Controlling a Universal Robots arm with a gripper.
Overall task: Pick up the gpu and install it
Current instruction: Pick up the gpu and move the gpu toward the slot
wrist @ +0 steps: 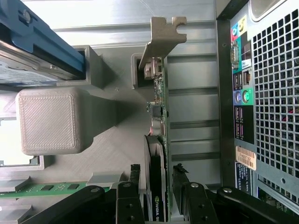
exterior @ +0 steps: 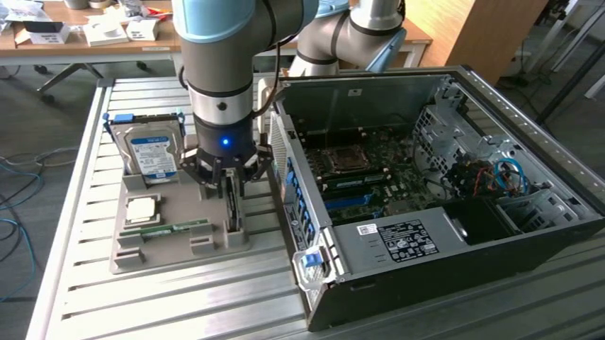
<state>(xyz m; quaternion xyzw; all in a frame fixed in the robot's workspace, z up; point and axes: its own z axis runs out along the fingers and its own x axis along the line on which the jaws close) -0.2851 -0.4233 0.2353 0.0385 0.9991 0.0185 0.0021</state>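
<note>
Site: I log this as a robotics lab bay | Bench: slatted aluminium table (exterior: 189, 297) under the robot arm (exterior: 222, 64) | Stock: opened computer case (exterior: 454, 283); grey printed parts fixture (exterior: 170, 248) | Background: I see a cluttered wooden desk (exterior: 95, 49); loose cables (exterior: 19, 184) on the floor.

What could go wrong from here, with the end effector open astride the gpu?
Closing the end effector unevenly could tilt the thin gpu in its grey holder. The metal bracket sits in a holder slot and might snag on lifting. The computer case stands close beside, so a swing could strike it.
</note>
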